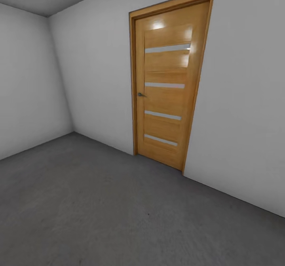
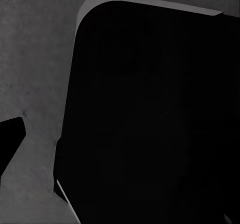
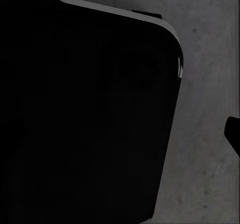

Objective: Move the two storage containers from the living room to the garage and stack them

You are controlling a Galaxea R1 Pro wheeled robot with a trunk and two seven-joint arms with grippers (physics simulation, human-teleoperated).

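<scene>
The robot faces the garage's wooden door [image 1: 168,79] across bare concrete floor [image 1: 99,210]. No storage container is visible; each wrist camera sees a dark robot body, so pincer states cannot be told. Best turn slowly toward the living room.

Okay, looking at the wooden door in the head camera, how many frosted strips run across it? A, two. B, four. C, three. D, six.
B: the door carries four pale horizontal strips, stacked one above another from near its top to near its bottom.
</scene>
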